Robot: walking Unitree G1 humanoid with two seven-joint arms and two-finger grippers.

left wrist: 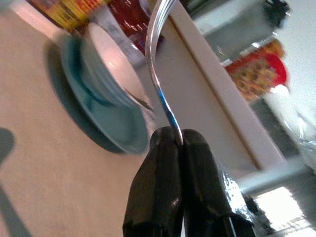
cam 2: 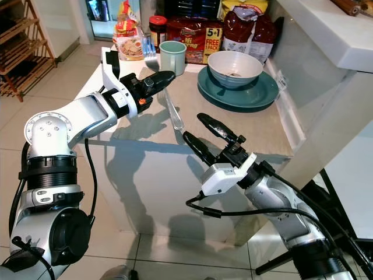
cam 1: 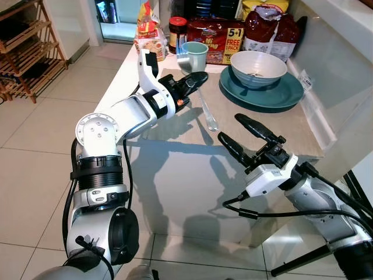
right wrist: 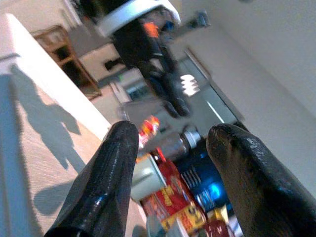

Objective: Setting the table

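Observation:
My left gripper is shut on the handle of a silver fork, held above the beige table just in front of a pale green cup. The fork's tines point up beside the cup. The fork's handle end sticks out from that gripper. To its right a white bowl sits on a teal plate. My right gripper is open, hovering over the table's front part, close to the fork's handle end and holding nothing.
Food packets, a jar and a red bag line the table's back. A white counter rises on the right. A wooden rack stands at far left on the tiled floor.

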